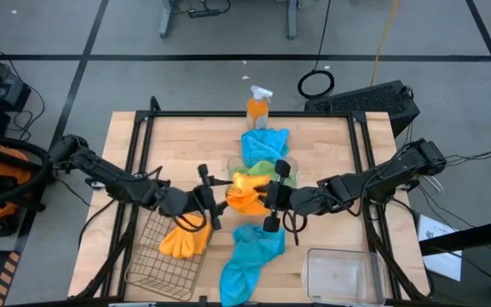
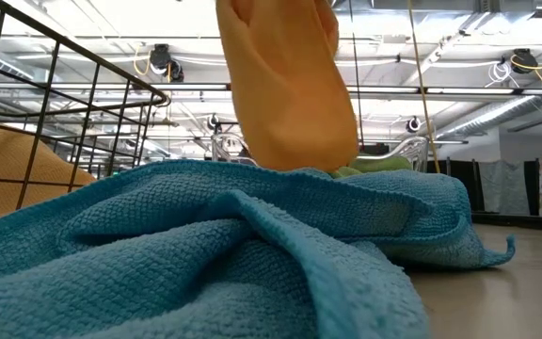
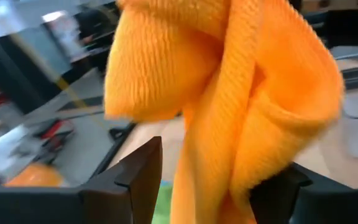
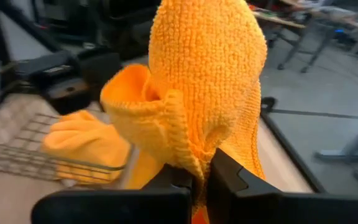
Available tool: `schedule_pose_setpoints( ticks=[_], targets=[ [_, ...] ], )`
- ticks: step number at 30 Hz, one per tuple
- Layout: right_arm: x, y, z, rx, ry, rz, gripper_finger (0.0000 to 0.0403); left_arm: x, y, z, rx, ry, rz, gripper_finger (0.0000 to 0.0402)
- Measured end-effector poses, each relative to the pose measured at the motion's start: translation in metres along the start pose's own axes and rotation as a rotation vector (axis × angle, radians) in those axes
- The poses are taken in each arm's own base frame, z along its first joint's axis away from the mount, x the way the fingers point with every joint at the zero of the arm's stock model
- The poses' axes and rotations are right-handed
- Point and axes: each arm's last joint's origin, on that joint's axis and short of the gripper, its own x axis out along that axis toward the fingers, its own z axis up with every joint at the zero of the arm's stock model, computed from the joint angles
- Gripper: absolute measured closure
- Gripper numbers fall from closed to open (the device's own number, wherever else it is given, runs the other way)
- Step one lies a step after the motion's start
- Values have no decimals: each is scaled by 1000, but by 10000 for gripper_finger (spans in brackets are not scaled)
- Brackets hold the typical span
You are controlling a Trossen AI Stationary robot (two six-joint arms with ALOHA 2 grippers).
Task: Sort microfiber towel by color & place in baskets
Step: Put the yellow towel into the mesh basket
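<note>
An orange-yellow towel (image 1: 247, 192) hangs bunched between my two grippers over the table's middle; it also shows in the low view (image 2: 285, 85). My right gripper (image 4: 202, 177) is shut on it. My left gripper (image 3: 210, 186) is open, with one finger on either side of the same towel (image 3: 229, 93). A second orange-yellow towel (image 1: 186, 239) lies inside the wire mesh basket. One sky blue towel (image 1: 250, 256) lies on the table near the front. Another blue towel (image 1: 265, 141) and a green towel (image 1: 267, 169) lie farther back. My right gripper pinches a bunched fold of several layers (image 4: 182, 146) of the orange-yellow towel between its two fingers, coming level from the table's right. The towel is held up off the table; its lower end is hidden behind the blue towel (image 2: 205, 245) in the low view. My left gripper's fingers (image 3: 143, 177) stand open around the same towel; I cannot tell whether one of them touches the cloth.
An orange spray bottle (image 1: 258, 107) stands at the table's far edge. A clear plastic basket (image 1: 343, 275) sits at the near right. A second clear basket's rim (image 1: 231, 162) shows around the green towel. Bare wood lies at the far left and far right.
</note>
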Motion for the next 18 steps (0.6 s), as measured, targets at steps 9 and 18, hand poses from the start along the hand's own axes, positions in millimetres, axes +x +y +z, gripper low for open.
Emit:
schedule_pose_setpoints(
  ticks=[9,18],
  targets=[
    [14,7,-4,42,-14,26,377,1,-3,5,52,-77,-157,310],
    [21,14,-20,-13,89,48,248,-3,-5,4,98,-52,-104,392]
  ],
)
